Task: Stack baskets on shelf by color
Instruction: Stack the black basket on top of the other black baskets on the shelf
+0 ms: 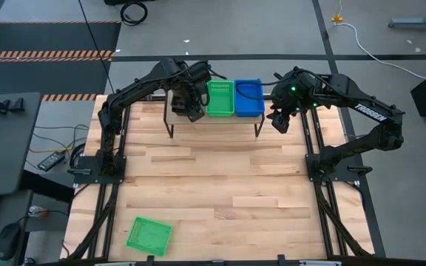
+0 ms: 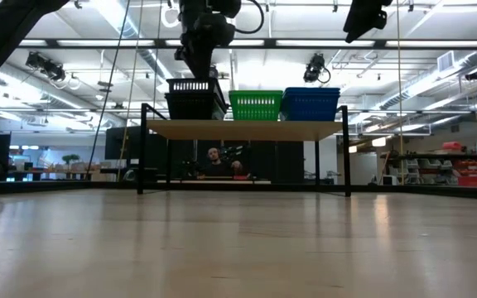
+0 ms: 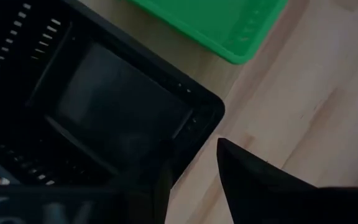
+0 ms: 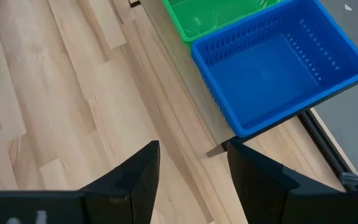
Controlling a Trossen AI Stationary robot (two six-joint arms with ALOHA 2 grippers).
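With the left gripper [image 3: 194,180] parted astride the black basket's [image 2: 194,98] wall at upper centre of the low view, we should lift straight up, clear of the shelf [image 2: 247,128].

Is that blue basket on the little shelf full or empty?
Empty. Looking down into the blue basket from the right wrist view, only its bare blue floor shows, nothing inside.

Left arm: reaches from its base at the table's left edge toward the far side, elbow bent, wrist tipped down.
Left gripper [image 1: 191,108]: hangs low, fingers [image 3: 260,180] parted with a gap between them, nothing held.
Right arm: folds in from the right side, forearm stretched toward the far centre.
Right gripper [image 1: 279,120]: hovers high, fingers [image 4: 132,177] partly open, empty.
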